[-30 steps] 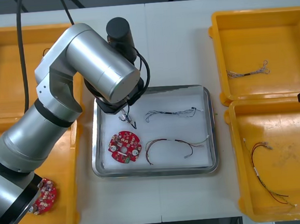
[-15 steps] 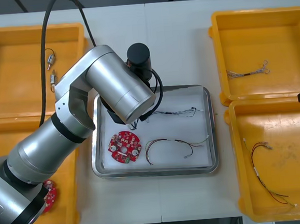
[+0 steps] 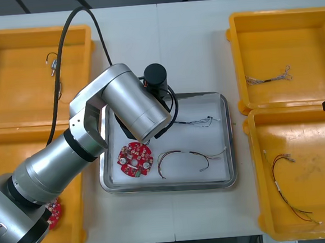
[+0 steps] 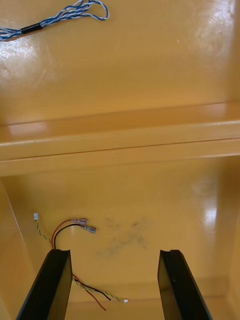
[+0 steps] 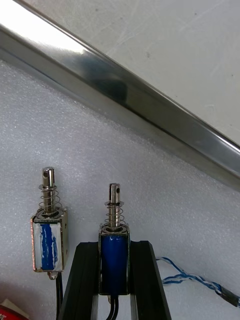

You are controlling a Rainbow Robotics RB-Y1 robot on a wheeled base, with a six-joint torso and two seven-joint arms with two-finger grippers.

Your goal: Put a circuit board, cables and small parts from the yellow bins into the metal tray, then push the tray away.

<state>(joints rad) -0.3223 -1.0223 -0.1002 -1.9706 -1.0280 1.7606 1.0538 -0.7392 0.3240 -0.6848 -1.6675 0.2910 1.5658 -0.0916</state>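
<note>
While the left hand (image 5: 114, 257) grips a small metal part (image 5: 114, 235) over the tray's (image 5: 125, 95) white lining, seemingly touching it, a second small part (image 5: 48, 240) lies just beside. The right hand (image 4: 114, 256), fingers spread and holding nothing, hangs above a yellow bin (image 4: 150, 190) with a cable (image 4: 75, 224).

Robotics lab bench set up for sorting electronic parts

A silver robot arm (image 3: 133, 104) reaches from the lower left over a light table (image 3: 191, 51). Yellow bins (image 3: 290, 32) line the left and right edges, and at centre is a metal tray (image 3: 230, 138) with a round red circuit board (image 3: 135, 158), cables (image 3: 193, 155) and small metal parts (image 5: 48, 235).
</note>
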